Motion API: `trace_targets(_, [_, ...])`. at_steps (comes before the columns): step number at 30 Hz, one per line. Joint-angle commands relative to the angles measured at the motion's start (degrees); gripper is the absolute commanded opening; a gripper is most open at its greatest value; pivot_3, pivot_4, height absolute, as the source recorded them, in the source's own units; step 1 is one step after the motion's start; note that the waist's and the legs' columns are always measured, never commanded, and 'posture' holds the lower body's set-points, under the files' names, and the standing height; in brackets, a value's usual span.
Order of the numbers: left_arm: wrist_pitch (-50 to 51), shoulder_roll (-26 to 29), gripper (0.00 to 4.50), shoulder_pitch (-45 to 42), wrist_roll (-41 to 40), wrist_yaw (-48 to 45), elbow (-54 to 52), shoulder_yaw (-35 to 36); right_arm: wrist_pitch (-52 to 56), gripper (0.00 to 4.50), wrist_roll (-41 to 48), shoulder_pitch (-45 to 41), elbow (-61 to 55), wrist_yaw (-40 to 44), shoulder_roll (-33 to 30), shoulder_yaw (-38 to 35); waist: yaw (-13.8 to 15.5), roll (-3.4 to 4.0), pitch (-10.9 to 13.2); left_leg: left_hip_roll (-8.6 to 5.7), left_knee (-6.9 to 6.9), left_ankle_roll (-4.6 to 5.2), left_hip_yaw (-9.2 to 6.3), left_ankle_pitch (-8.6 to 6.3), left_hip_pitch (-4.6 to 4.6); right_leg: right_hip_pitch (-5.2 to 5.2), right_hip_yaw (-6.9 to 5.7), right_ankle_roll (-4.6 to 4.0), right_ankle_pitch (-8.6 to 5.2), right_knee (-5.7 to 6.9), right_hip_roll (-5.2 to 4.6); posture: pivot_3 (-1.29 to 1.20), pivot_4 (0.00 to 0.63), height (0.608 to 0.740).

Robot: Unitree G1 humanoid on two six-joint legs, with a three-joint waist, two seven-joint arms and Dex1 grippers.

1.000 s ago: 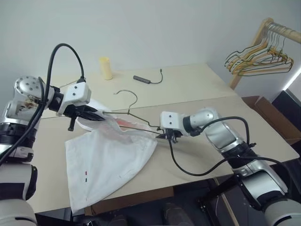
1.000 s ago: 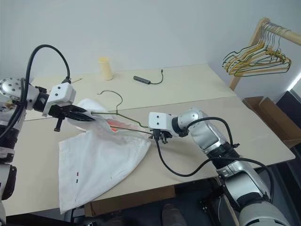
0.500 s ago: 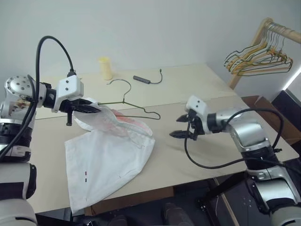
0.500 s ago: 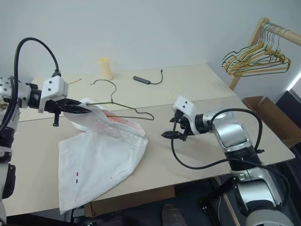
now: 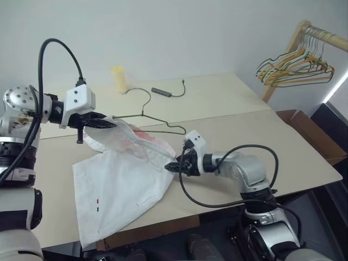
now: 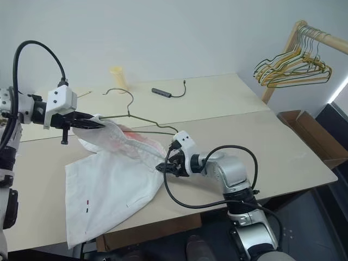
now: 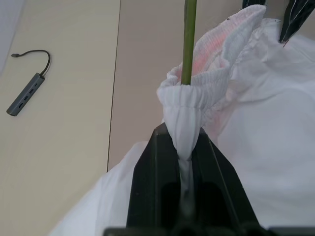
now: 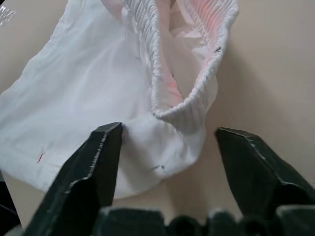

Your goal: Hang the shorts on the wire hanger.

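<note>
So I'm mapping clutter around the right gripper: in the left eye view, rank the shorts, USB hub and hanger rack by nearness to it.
From the right gripper:
1. Shorts, right at its fingertips.
2. USB hub, at the table's far side.
3. Hanger rack, off the table, far right.

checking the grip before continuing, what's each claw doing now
Left claw: shut on the shorts waistband.
Right claw: open, at the shorts, holding nothing.
</note>
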Motion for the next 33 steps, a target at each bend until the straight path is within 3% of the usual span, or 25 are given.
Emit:
trace_targets(1, [0.0,0.7,0.00,-0.4,-0.7,0.6,-1.9,2.3,0.2,1.82,1.5,-0.5,-0.8,-1.1,-0.8,-1.6,0.0,0.00,0.0,0.00,0.00,0.00,-0.01,0.00,0.00,0.00,0.00,0.00,0.00,-0.01,0.00,-0.10,0.000,0.740])
trace_targets(6, [0.1,1.1,0.00,0.1,-1.5,-0.3,-2.0,3.0,-1.3,0.03,1.0,0.0,-0.3,-1.7,-3.2,-0.6,-0.1,0.00,0.0,0.00,0.00,0.00,-0.03,0.00,-0.02,0.00,0.00,0.00,0.00,-0.01,0.01,-0.10,0.000,0.740])
trace_targets(16, [1.6,6.2,0.00,3.5,-12.4,-6.0,-6.1,2.4,-4.0,0.01,5.8,-3.5,4.4,4.0,-12.1,-7.4,-0.2,0.00,0.0,0.00,-0.01,0.00,-0.05,0.00,-0.01,0.02,0.01,0.01,0.00,-0.03,0.00,-0.11,0.000,0.740])
trace_targets(25, [-1.6,6.1,0.00,4.2,-6.4,-4.9,-4.5,1.3,-10.3,0.01,5.0,-3.5,4.0,7.5,-18.5,-5.6,-0.3,0.00,0.0,0.00,-0.01,0.00,-0.03,0.00,0.03,0.05,0.01,0.02,-0.01,-0.05,0.01,-0.11,0.000,0.740])
trace_targets(33, [-3.6,3.6,0.00,3.6,-2.9,-3.0,-3.4,1.1,-23.2,0.01,-1.2,-3.4,-7.0,11.1,-25.8,2.0,-0.1,0.00,0.0,-0.01,0.00,0.00,0.00,0.00,0.01,0.03,0.02,0.04,-0.02,-0.05,0.00,-0.12,0.000,0.740])
